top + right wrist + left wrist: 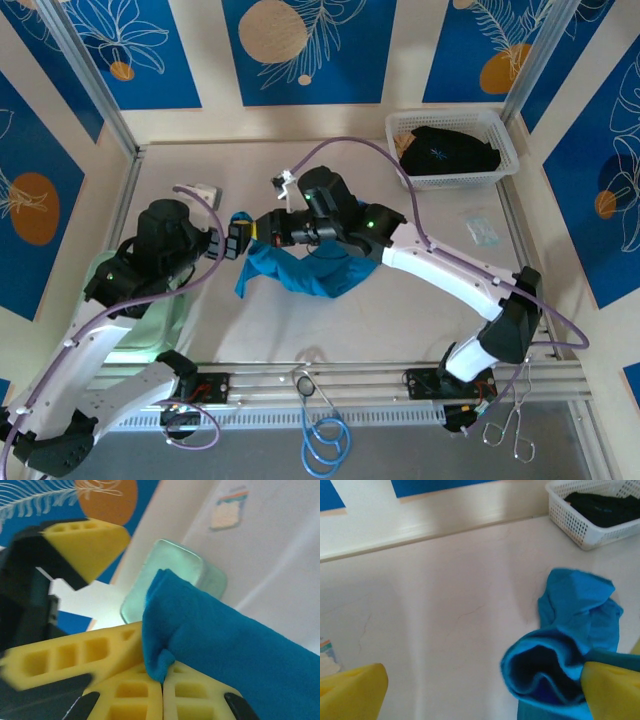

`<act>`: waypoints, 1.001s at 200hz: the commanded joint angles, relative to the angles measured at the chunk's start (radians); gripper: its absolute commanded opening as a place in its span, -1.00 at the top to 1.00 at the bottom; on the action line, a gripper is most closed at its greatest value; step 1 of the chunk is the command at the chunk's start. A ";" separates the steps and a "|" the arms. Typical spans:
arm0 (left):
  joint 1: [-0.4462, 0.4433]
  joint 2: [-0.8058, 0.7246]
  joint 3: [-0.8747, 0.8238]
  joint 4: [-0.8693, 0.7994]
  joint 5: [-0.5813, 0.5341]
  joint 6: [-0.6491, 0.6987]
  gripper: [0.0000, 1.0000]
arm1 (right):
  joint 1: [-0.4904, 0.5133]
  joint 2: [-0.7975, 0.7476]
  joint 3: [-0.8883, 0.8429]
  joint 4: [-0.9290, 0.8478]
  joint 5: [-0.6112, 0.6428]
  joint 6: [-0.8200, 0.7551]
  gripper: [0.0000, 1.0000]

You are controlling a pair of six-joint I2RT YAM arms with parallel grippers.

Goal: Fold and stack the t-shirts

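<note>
Overhead, the crumpled teal shirt (300, 270) hangs above the counter (330, 340), one edge pinched in the right tool (258, 232), the black shirt (445, 152) in the basket (400, 125); left wrist: the left tool (482, 672) spread beside a teal fold; right wrist: jaws pressed together on teal cloth.

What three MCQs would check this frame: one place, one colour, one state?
1. Where is the black t-shirt?
A) in the white basket
B) on the green pad
C) spread flat mid-table
2. The right end effector grips a t-shirt of which colour?
A) black
B) teal-blue
C) white
3. What state is the left end effector in?
A) shut on cloth
B) open
C) shut, empty

Answers:
1 A: it lies bunched inside the basket at the far right corner.
2 B: the teal-blue t-shirt is pinched between its yellow pads.
3 B: its fingers stand wide apart.
</note>
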State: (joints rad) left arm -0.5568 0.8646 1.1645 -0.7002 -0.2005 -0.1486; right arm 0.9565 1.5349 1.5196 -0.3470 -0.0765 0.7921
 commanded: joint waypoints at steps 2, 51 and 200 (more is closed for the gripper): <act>-0.009 -0.033 0.037 -0.027 -0.038 0.017 -0.97 | 0.003 -0.082 0.035 -0.012 0.042 -0.031 1.00; -0.009 -0.011 0.031 -0.019 -0.005 0.023 -0.98 | -0.162 -0.254 -0.189 -0.182 0.292 0.007 1.00; -0.203 0.347 -0.221 0.327 0.169 -0.150 -0.91 | -0.633 -0.594 -0.754 -0.343 0.276 0.022 -0.24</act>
State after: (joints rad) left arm -0.6834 1.1423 0.9440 -0.4828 -0.0483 -0.2577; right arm 0.3267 0.9337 0.7776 -0.6750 0.2745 0.8341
